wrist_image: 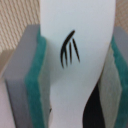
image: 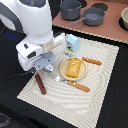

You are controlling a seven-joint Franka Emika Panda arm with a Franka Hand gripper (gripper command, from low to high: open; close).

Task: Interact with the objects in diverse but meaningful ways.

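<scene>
Exterior view first: your gripper (image: 48, 68) hangs low over the woven placemat (image: 102, 75), toward the exterior view's left, and the arm's bulk hides what sits between the fingers. The dark-brown sausage stick (image: 40, 84) lies just beside the fingertips, so any sideways drift could clip it and send it rolling toward the mat's edge. The ridged orange-yellow block (image: 73, 67) rests on a small plate (image: 63, 75) close on the other side, with orange-handled cutlery (image: 80, 86) along the plate. That side is crowded. The light blue carton (image: 73, 43) stands behind, and grey pots (image: 81, 12) sit well apart on the far board. Straight up looks like your clearest way out.

Wrist view now: the teal-padded fingers (wrist_image: 35, 85) are closed on a small white piece (wrist_image: 77, 55), which fills the gap. It carries a dark scratch-like mark. The piece's curved waist looks slippery; I'd judge it could twist or slide out if you swing fast.
</scene>
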